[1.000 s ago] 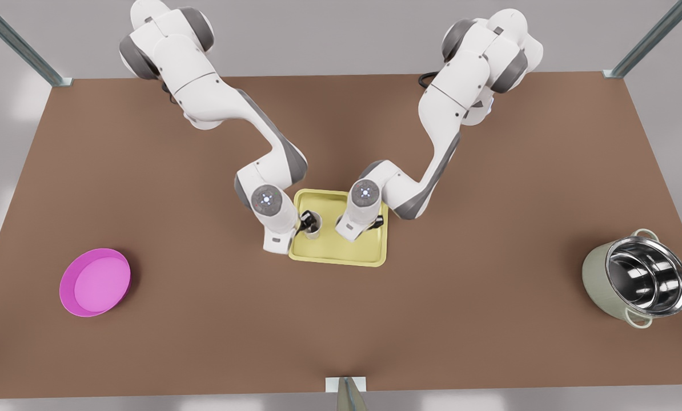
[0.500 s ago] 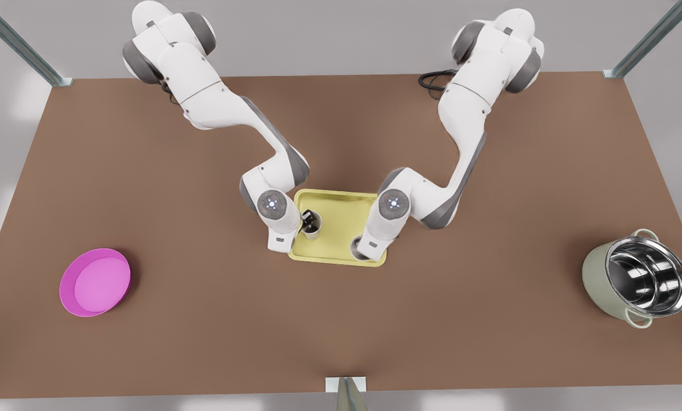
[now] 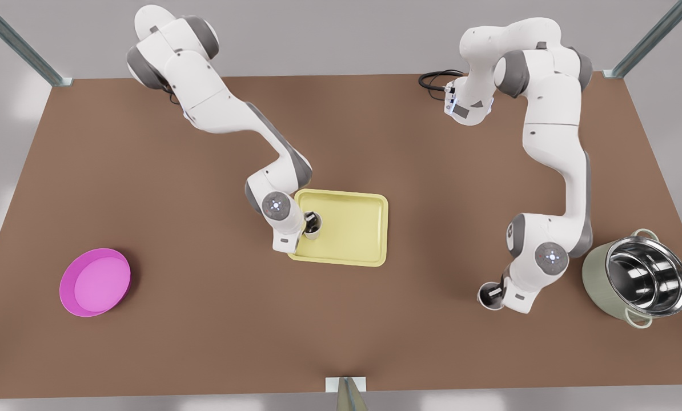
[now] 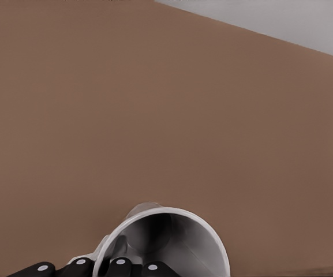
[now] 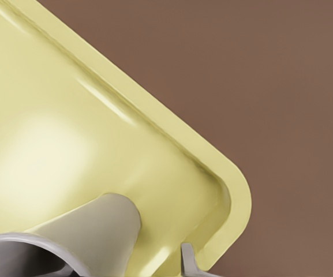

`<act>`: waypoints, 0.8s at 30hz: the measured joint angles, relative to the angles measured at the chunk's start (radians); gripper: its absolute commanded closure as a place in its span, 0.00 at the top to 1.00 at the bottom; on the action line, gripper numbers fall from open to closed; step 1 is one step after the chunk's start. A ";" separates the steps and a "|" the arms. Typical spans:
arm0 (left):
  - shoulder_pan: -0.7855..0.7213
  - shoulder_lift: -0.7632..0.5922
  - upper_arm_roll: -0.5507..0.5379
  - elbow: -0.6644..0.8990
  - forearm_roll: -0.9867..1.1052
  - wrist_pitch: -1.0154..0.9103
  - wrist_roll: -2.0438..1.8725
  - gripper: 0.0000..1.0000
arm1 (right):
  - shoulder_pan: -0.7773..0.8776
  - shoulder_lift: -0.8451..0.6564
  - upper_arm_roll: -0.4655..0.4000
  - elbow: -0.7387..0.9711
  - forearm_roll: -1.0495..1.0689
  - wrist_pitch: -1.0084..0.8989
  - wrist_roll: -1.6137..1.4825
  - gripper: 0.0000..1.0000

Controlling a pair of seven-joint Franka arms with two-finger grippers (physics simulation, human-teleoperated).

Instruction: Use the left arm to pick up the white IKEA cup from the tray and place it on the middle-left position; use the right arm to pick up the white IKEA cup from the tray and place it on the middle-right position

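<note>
Tabletop (image 3: 204,319) lies beneath left hand (image 3: 494,293) clasping a cup (image 4: 172,242); right hand (image 3: 308,222) reaches for second cup (image 3: 313,230) on the tray (image 3: 352,228)

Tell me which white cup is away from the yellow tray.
The cup in the left hand, beside the grey-green pot on the front view's right. The other cup is in the tray, at the right hand.

One white cup (image 3: 313,229) stands on the yellow tray (image 3: 352,228); the second cup (image 3: 485,297) is over bare tabletop (image 3: 432,331).
</note>
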 measured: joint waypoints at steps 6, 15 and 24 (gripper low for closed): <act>-0.004 -0.001 -0.004 -0.068 -0.004 0.116 0.133 0.26 | -0.008 0.001 0.023 0.000 0.020 -0.009 -0.016 0.00; -0.003 0.000 -0.004 -0.081 -0.055 0.170 0.333 1.00 | -0.098 -0.093 0.061 0.040 0.098 -0.150 -0.047 0.00; -0.009 -0.080 -0.003 -0.024 -0.017 0.113 0.390 1.00 | -0.293 -0.062 -0.053 0.256 0.091 -0.299 -0.170 0.00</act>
